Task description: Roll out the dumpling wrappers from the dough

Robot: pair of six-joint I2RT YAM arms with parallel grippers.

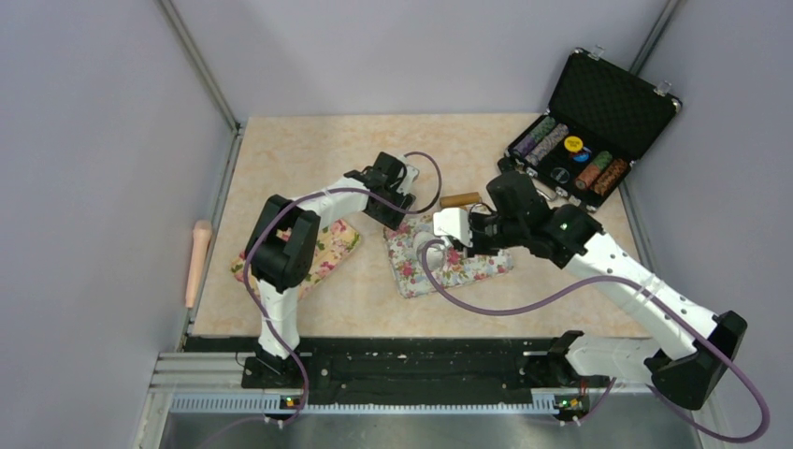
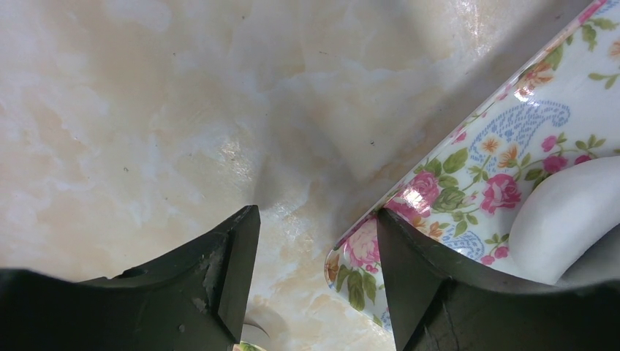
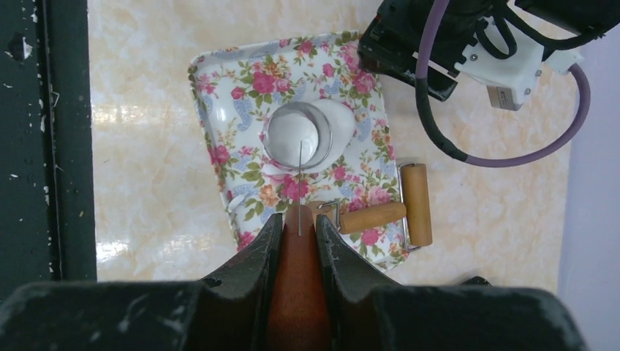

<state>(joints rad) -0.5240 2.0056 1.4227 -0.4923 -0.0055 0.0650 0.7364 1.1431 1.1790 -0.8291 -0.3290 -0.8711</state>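
Clamping a brown wooden handle point(image 3: 296, 292) are the right fingers point(image 3: 252, 272); left fingers point(image 2: 219, 281) stand apart, empty.

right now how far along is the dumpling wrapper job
Done: dough lies flattened on the floral tray, metal ring sitting on it. In hand: right gripper grips a wooden-handled pin tool; left gripper open at the tray corner. Left: nothing visibly cut free of the ring yet.

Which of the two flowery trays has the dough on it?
The right tray: white dough and a metal ring lie on it. The left tray shows none.
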